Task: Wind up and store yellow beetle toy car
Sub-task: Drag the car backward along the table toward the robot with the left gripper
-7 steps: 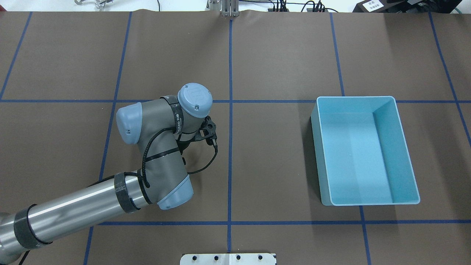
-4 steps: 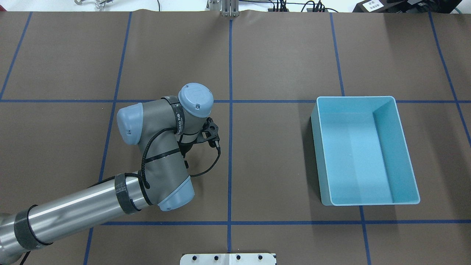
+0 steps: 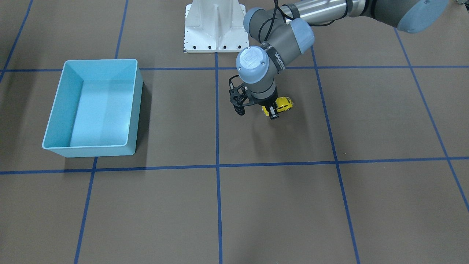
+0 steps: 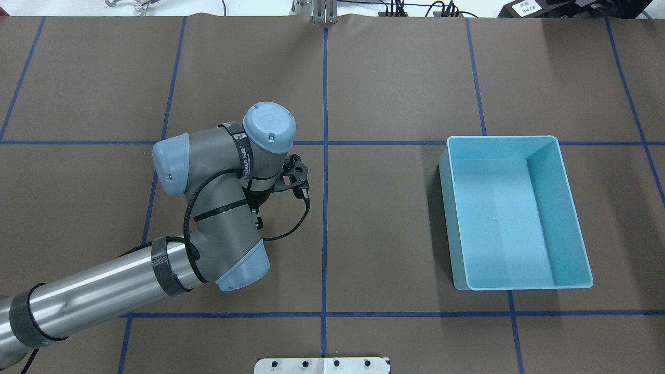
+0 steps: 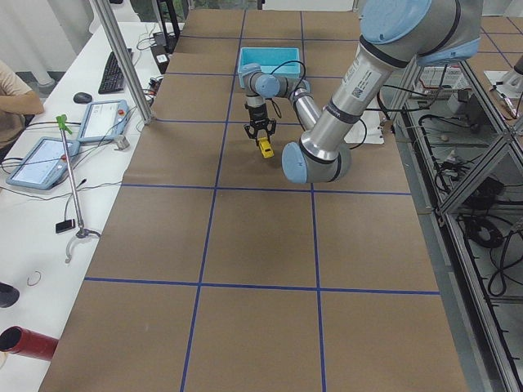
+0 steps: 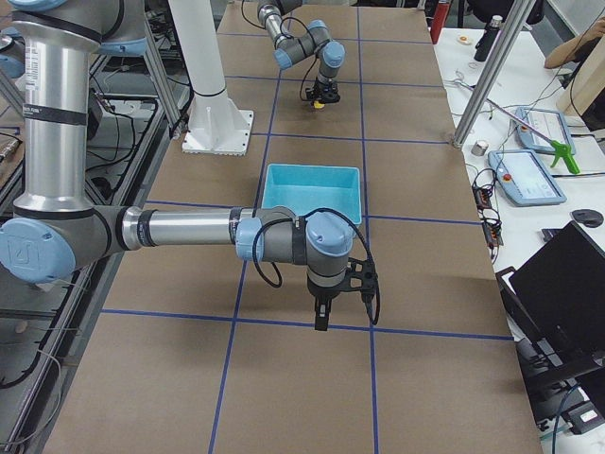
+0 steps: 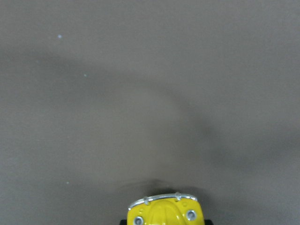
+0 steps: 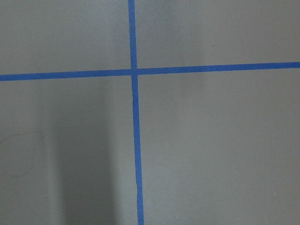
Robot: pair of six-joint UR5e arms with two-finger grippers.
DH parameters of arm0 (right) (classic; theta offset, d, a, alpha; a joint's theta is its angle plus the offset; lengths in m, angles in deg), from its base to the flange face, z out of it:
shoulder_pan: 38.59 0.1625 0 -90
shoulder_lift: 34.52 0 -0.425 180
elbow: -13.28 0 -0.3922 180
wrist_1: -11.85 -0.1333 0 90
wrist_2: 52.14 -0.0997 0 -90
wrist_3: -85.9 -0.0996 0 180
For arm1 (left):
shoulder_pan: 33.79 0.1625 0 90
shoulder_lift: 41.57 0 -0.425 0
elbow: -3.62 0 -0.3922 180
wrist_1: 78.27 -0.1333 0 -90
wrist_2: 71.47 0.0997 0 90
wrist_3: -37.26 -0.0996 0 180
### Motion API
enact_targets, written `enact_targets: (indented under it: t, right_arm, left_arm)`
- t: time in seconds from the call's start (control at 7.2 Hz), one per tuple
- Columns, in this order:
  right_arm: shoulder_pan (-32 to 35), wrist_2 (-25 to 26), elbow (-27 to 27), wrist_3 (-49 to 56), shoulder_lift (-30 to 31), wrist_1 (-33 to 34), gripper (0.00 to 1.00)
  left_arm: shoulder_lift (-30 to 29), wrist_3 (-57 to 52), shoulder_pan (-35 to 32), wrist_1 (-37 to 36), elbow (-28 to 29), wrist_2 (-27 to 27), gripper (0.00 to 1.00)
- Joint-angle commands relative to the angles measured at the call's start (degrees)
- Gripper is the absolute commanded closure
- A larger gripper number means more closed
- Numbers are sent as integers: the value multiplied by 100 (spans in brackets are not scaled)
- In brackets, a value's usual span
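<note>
**Trainee:** Front view. Where does the car (image 3: pixel 284 105) lie relative to the left end effector (image 3: pixel 272 110)?

**Operator:** Right in it, as I read my screens. The car sits low at the bench (image 3: pixel 366 121), a little to the robot's left of the centre tape line (image 3: pixel 217 128). The fingers look clenched across its flanks. One dark finger stands in front of the yellow body, and the wrist view shows a chromed bumper end centred at its bottom edge. (I cannot tell whether the wheels touch the bench.)

**Trainee:** And its long axis?

**Operator:** Roughly along the bench's length, slightly skewed. One end therefore points toward the robot's right, where the bin (image 3: pixel 60 110) stands well apart. I judge that the wind-up stroke must follow that axis with the wheels pressed down. A sideways drag would only scrub the tyres.

**Trainee:** Which arm is nearer?

**Operator:** The left, plainly. The right end effector (image 6: pixel 321 320) hangs on the far side of the bin from the car. It shows only in a side view, so I cannot tell whether it is released or clenched. I would expect the left arm to do the storing too.
</note>
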Motion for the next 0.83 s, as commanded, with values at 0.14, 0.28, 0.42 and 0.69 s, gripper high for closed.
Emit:
enact_targets:
  t: [0.14,0.28,0.42,0.69]
  right_arm:
    - [0,0,0,-9,0,0,0]
    - [0,0,0,-9,0,0,0]
    - [0,0,0,-9,0,0,0]
    - [0,0,0,-9,0,0,0]
  left_arm:
    - [701,-1163,-318,447,-865,379,100]
    - [869,-1494,-379,763,-937,327,100]
    - [1271,-1480,-397,1140,-1138,292,100]
    - [1923,-1042,-397,1737,-1517,45,100]
